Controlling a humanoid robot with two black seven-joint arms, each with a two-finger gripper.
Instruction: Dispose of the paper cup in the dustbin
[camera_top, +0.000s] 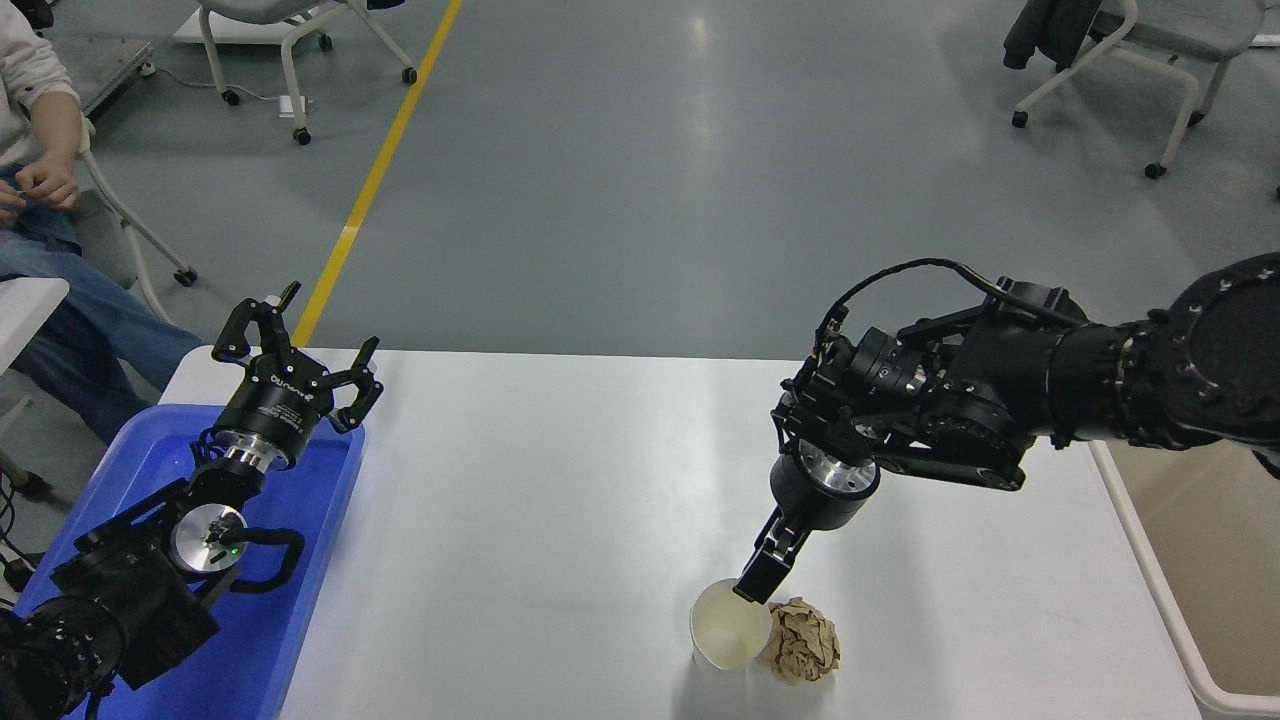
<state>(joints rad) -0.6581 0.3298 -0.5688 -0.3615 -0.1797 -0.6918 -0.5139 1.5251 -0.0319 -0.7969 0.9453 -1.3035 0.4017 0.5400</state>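
Note:
The white paper cup (730, 628) stands upright near the table's front edge, its cream inside showing. My right gripper (755, 583) hangs down from the right arm with its tip at the cup's far right rim; its state does not show from this angle. The beige dustbin (1143, 560) stands beyond the table's right edge, partly hidden behind my right arm. My left gripper (318, 328) is parked open and empty over the blue tray at the lower left.
A crumpled brown paper ball (803, 642) lies right against the cup's right side. A shallow blue tray (310, 560) sits at the table's left end. A seated person (40, 190) is at the far left. Wheeled chairs stand on the floor behind.

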